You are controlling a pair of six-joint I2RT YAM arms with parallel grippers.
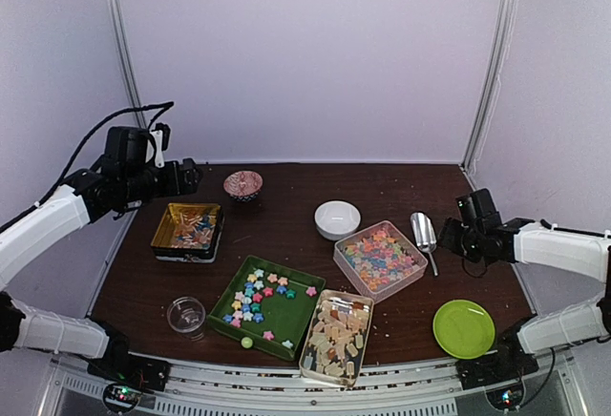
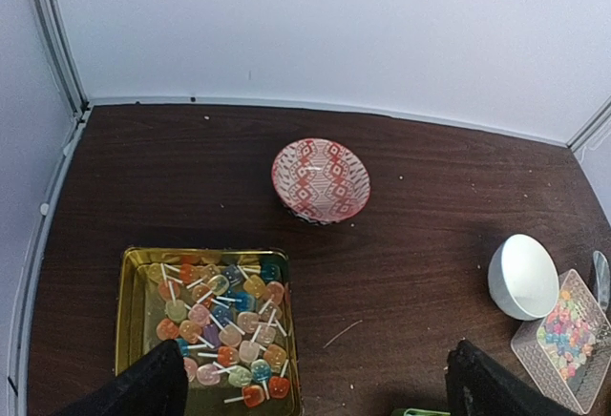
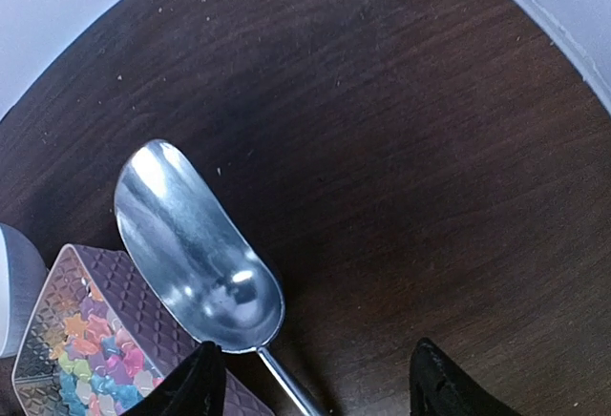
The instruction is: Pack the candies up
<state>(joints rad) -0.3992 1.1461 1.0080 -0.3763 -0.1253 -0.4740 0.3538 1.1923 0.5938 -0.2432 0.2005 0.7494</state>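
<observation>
Left jaws gape wide and empty above a gold tin point(image 2: 134, 273) of lollipops point(image 2: 224, 325). Right jaws, part open and empty, hang over a metal scoop point(image 3: 196, 249). Star candies point(image 3: 81, 359) fill a clear tray point(image 3: 134, 311) just left of them. Loose stars point(image 1: 256, 294) and beige chunks point(image 1: 336, 337) lie between both arms' jaws.

No text, label, brand, number or sign can be read in any view. The only marking is a red-and-white geometric pattern on the small bowl point(image 1: 242, 184), at about eleven o'clock on the table.
</observation>
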